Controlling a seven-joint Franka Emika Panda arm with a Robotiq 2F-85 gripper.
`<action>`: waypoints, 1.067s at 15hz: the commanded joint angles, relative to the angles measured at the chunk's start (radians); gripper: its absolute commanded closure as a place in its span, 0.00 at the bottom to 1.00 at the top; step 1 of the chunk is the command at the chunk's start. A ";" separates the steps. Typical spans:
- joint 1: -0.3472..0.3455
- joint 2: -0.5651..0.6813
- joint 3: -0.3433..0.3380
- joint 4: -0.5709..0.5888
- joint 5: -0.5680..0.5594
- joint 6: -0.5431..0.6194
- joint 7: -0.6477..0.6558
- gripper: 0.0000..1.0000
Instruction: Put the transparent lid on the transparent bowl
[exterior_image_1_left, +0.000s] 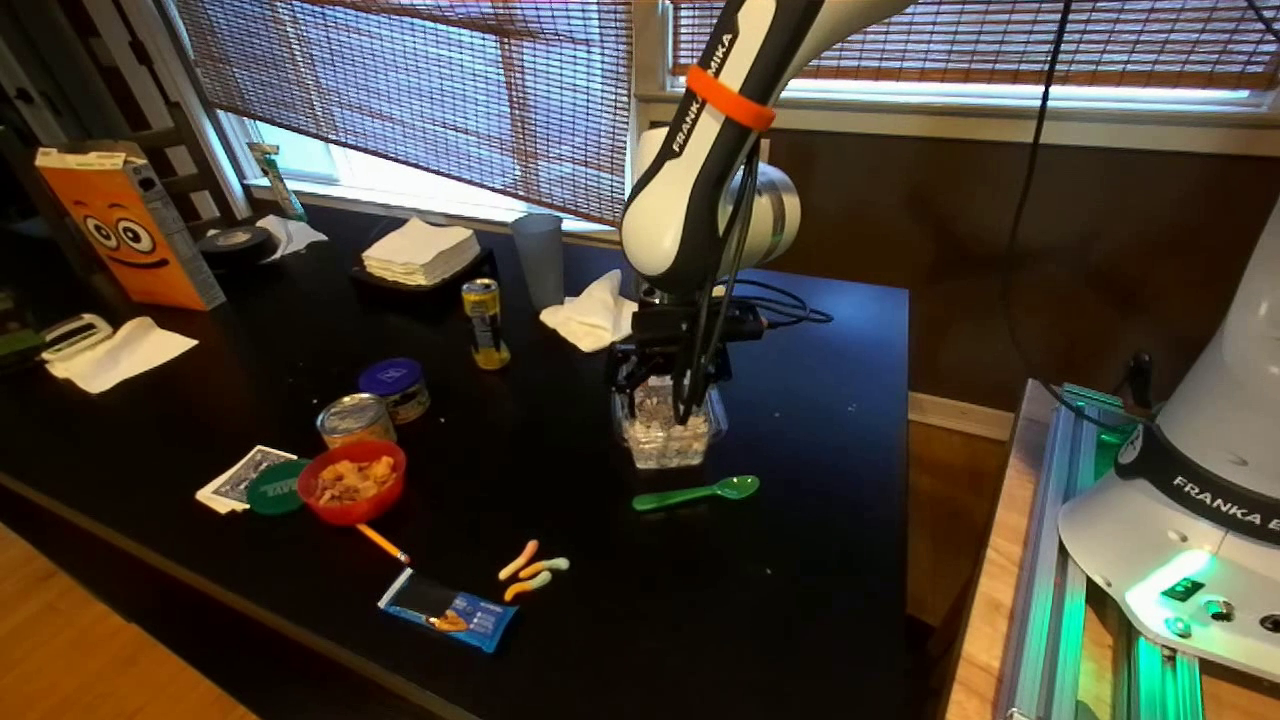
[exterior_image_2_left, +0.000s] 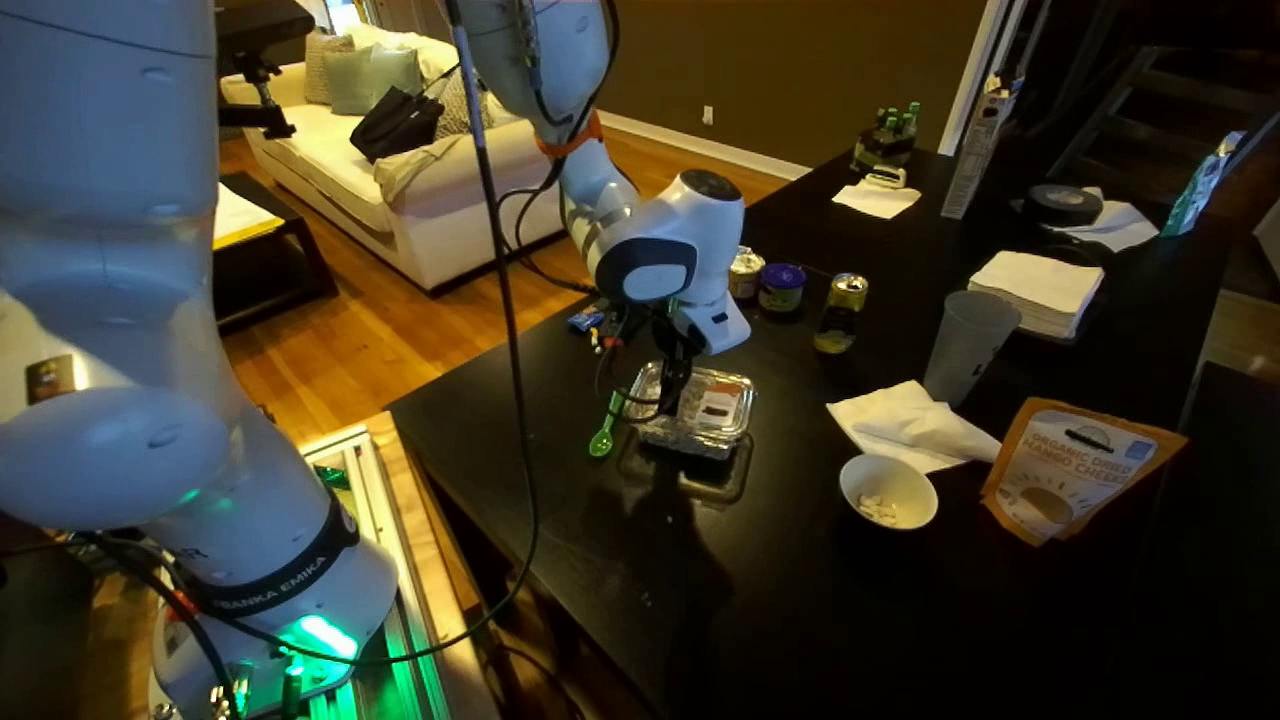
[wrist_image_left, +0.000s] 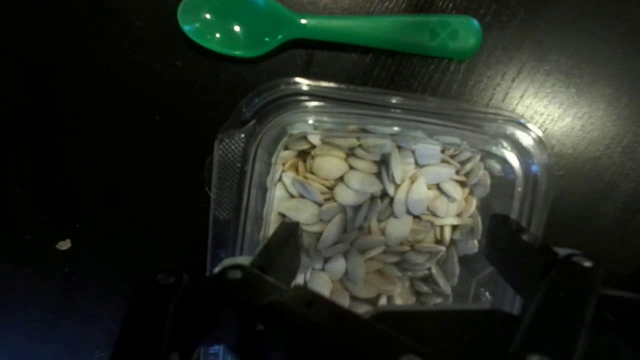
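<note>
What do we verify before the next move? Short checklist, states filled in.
1. Gripper open: ok, its fingers stand apart in the wrist view.
2. Gripper above the transparent bowl: ok, in both exterior views.
3. Bowl upright, seeds inside: ok.
4. Lid seated all round: cannot tell, clear plastic against clear plastic, and the gripper hides one side.
5. Fingers free of the plastic: cannot tell, contact isn't visible.
6. Green spoon out of the way: ok, it lies beside the bowl, not touching.
</note>
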 joint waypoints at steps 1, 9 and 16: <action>0.063 -0.095 -0.049 -0.101 -0.051 0.070 0.062 0.00; 0.166 -0.214 -0.160 -0.201 -0.246 0.150 0.232 0.00; 0.109 -0.168 -0.108 -0.160 -0.213 0.133 0.200 0.00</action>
